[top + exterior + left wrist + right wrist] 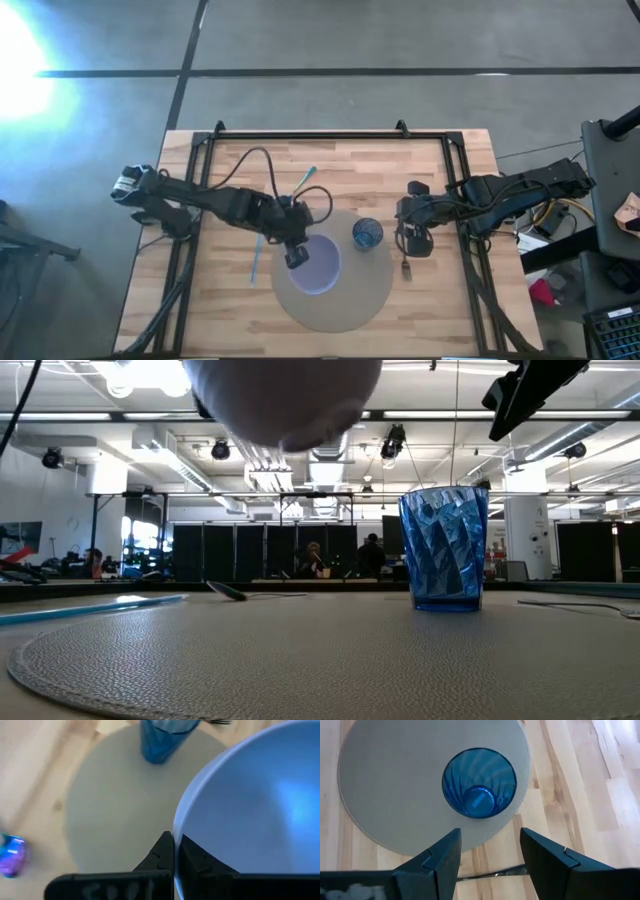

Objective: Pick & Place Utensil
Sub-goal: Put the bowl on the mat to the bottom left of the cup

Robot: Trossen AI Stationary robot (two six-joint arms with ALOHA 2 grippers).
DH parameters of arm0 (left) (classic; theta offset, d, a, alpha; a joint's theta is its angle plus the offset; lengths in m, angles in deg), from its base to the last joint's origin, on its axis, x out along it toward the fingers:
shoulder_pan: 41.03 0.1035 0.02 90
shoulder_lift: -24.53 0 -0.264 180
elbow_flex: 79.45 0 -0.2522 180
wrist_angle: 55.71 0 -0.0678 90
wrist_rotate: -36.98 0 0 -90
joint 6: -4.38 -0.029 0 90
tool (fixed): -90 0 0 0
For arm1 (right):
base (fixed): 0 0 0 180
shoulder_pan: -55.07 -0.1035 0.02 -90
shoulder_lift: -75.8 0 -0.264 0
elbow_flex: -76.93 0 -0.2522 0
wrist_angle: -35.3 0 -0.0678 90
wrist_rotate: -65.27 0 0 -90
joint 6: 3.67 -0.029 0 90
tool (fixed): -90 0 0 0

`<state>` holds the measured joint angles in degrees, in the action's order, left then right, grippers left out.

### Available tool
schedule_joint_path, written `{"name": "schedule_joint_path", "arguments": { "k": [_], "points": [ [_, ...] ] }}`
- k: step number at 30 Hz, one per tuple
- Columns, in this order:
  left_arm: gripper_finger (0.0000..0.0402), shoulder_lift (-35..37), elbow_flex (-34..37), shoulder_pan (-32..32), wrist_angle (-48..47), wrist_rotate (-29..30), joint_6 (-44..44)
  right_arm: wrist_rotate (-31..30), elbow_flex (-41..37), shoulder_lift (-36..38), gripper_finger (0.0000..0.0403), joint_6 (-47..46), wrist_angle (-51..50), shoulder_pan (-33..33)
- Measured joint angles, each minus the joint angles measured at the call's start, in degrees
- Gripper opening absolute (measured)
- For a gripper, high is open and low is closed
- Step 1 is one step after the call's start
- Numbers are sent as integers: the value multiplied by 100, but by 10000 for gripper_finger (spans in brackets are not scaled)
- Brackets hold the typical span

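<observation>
while the left gripper (296, 257) holds the pale bowl (318, 264) by its rim, fingers closed on the edge, the bowl hangs clear above the round grey mat (345, 305), as the low view shows its underside off the surface. the right gripper (490, 852) waits with its fingers spread apart, just off the mat's edge on the side nearest the blue cup (479, 782).

taking the mat as the landmark: the cup stands upright on it, near the rim on the right arm's side. a dark metal utensil, seemingly a fork (406, 265), lies on the bare wood just outside the mat beside the cup, right under the open right gripper. a light blue straw-like stick (257, 258) lies on the wood off the mat's opposite side, and a green-tipped stick (304, 181) lies beyond the mat's far edge.

judging from this, the step in hand is setting the bowl on the mat before the utensil is fetched. to do it well, lower the bowl level and straight down over the mat's middle, well apart from the cup so the rim does not knock it. let go only once the base sits flat, then lift the fingers upward off the rim rather than dragging sideways.
</observation>
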<state>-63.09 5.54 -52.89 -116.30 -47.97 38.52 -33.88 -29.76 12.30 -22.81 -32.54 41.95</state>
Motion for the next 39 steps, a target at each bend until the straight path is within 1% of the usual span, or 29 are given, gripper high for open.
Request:
{"name": "schedule_joint_path", "arguments": {
  "k": [3, 9, 11, 14, 22, 28, 35, 39],
  "points": [
    [3, 0, -188, 100, -90, -380, 215, 0, 2, 2, 201, 0, -17, 2],
    [3, -157, -629, 274, -1012, -423, 669, 0, 32, 4, 201, -3, -212, 2],
    [3, -248, -684, 311, -1089, -507, 810, 1, 67, 4, 201, -24, -301, 2],
    [3, -394, -699, 344, -1079, -789, 933, 1, 107, 8, 201, -25, -313, 1],
    [3, -940, -736, 367, -1088, -1092, 748, 1, 118, 8, 201, -28, -318, 1],
    [3, -1372, -851, 366, -1086, -1487, 570, 3, 118, 8, 201, -41, -461, 2],
    [3, -1692, -973, 374, -1082, -1473, 234, 3, 118, 8, 201, -40, -467, 1],
    [3, -1781, -965, 376, -1035, -1269, 132, 3, 118, 8, 201, -40, -504, 1]
  ]
}}
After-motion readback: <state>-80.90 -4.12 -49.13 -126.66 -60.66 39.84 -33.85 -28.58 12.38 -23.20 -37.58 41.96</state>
